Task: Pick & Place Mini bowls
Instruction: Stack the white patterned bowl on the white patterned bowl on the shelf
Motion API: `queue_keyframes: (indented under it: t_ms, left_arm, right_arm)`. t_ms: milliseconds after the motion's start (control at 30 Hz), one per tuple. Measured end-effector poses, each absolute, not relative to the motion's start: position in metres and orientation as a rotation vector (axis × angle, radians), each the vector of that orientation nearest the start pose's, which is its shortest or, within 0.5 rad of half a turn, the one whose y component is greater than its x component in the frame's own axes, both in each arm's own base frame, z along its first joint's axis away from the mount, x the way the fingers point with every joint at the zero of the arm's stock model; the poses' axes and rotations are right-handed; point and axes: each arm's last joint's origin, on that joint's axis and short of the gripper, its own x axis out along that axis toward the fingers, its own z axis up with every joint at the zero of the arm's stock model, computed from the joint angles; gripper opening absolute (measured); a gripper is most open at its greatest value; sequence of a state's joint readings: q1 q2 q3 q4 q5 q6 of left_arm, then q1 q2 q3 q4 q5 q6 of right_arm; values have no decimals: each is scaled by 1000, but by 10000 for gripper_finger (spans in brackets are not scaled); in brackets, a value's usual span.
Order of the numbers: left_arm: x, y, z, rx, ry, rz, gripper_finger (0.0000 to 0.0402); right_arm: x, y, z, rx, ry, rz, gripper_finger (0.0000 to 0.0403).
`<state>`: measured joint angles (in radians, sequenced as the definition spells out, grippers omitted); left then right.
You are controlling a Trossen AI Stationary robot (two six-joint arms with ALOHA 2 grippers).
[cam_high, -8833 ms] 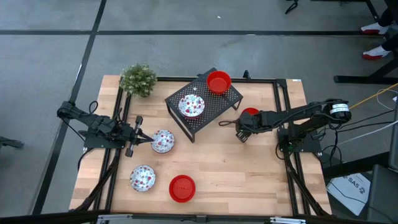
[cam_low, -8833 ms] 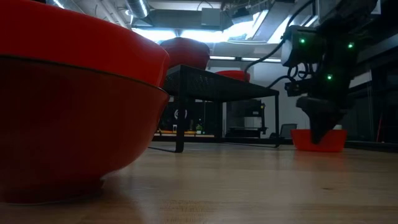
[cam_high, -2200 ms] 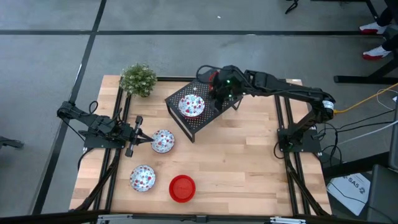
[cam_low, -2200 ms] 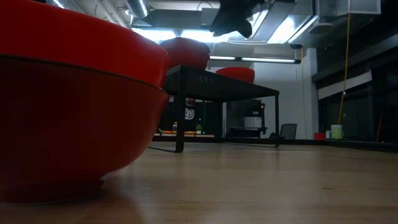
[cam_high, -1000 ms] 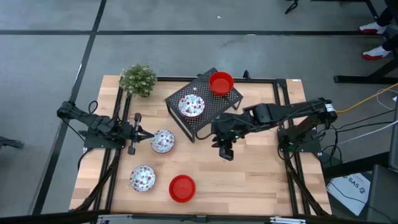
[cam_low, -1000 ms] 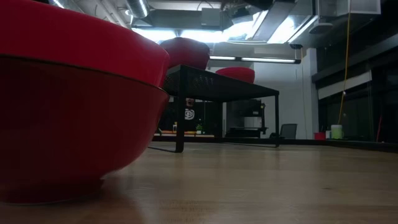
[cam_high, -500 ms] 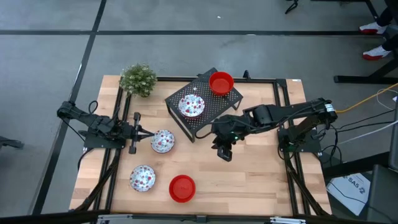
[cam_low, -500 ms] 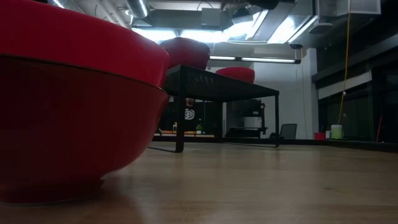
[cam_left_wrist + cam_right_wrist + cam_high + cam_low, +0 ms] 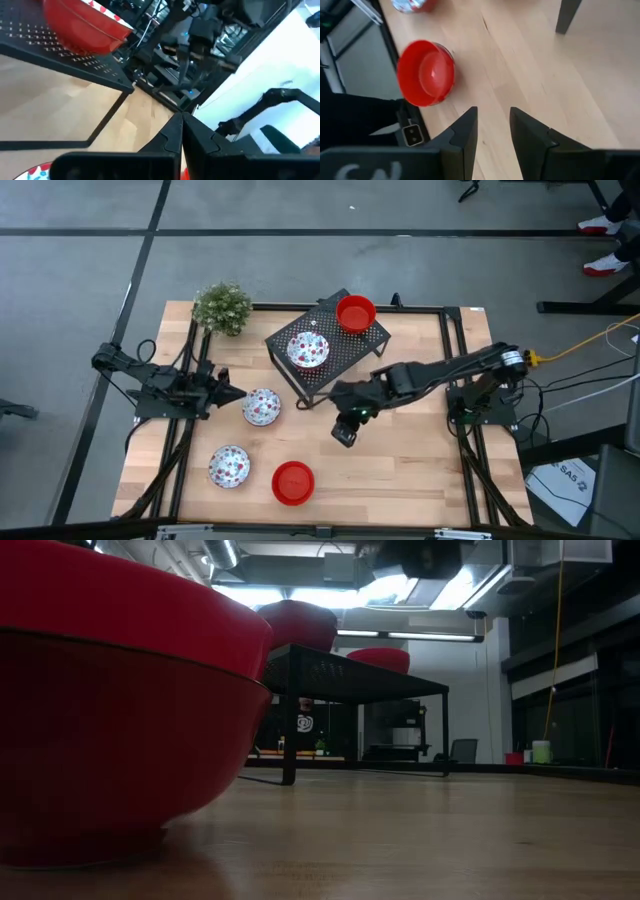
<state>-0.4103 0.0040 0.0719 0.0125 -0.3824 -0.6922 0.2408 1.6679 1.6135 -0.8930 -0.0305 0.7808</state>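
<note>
Right gripper (image 9: 343,437) jaws apart, empty, over bare table (image 9: 420,470) mid-area, right arm stretched high across from right side. Left gripper (image 9: 238,393) fingers together, holding nothing, tip beside speckled bowl (image 9: 262,407), arm at left edge. Mini bowls: glossy red bowl (image 9: 293,482) near front edge, second speckled bowl (image 9: 229,466) beside it; red bowl (image 9: 354,312) and speckled bowl (image 9: 308,349) on black mesh rack (image 9: 340,355).

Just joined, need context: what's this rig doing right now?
It is moving mini bowls. The right hand, open and empty, hangs over the table between the black mesh rack and a red bowl near the front edge. The rack holds a red bowl and a speckled bowl. The left hand, shut, waits beside another speckled bowl.
</note>
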Motion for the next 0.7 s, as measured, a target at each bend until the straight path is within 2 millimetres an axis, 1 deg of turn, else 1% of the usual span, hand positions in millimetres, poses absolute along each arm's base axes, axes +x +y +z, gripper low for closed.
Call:
queue_keyframes:
  t_ms: [100, 233, 333, 400, 567, 700]
  left_arm:
    - [87, -28, 187, -672, -35, -98, 4]
    - [89, -30, 185, -641, 14, -152, 4]
    - [92, -33, 180, -580, 86, -191, 4]
    - [94, -36, 179, -543, 175, -222, 4]
    - [101, -43, 193, -430, 341, -294, 15]
    - [111, -47, 205, -315, 489, -275, 36]
  right_arm:
    - [345, 92, 325, 610, 1024, -113, 114]
    - [344, 101, 322, 641, 1042, -110, 114]
    - [342, 108, 322, 652, 1048, -108, 114]
    - [340, 112, 322, 661, 1055, -110, 114]
    - [336, 123, 321, 652, 1074, -95, 114]
    - [331, 127, 319, 628, 1104, -101, 114]
